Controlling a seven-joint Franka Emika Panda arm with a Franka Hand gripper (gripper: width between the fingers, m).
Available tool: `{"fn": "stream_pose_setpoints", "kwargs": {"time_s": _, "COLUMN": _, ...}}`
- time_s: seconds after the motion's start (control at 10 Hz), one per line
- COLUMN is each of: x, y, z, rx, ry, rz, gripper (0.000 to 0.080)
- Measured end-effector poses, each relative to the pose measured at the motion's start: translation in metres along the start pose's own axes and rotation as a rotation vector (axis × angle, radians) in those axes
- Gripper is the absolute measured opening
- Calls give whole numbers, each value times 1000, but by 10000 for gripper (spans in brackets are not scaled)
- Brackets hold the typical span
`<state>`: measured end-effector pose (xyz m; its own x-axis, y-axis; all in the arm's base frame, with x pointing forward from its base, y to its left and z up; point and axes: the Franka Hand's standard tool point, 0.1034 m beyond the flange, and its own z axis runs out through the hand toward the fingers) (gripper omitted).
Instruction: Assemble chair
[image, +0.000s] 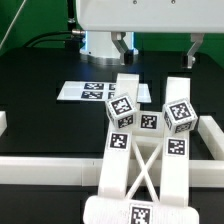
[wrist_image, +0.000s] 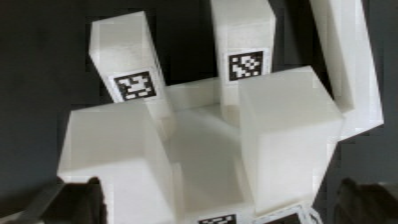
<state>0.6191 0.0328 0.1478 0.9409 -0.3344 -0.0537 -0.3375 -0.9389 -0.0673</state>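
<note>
The chair (image: 140, 160) stands in the middle of the black table as one white, partly joined piece. Its X-braced panel (image: 138, 172) faces the front, and blocky legs (image: 122, 108) with black-and-white tags rise behind it. My gripper (image: 156, 50) hangs above and behind the chair, open, with nothing between its fingers (image: 121, 46). In the wrist view the chair's white blocks (wrist_image: 196, 130) fill the picture, and two long legs (wrist_image: 128, 70) carry tags. The dark fingertips (wrist_image: 71, 203) of the gripper (wrist_image: 217, 208) show at the two lower corners, well apart and touching nothing.
The marker board (image: 88, 90) lies flat on the table behind the chair, toward the exterior view's left. Low white border rails run along the front left (image: 40, 170), the right (image: 214, 135) and the far left edge (image: 3, 122).
</note>
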Motion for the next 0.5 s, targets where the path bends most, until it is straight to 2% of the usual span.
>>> {"fn": "stream_pose_setpoints", "kwargs": {"time_s": 0.5, "x": -1, "y": 11, "z": 20, "rx": -9, "ry": 25, "rz": -32, "gripper": 648}}
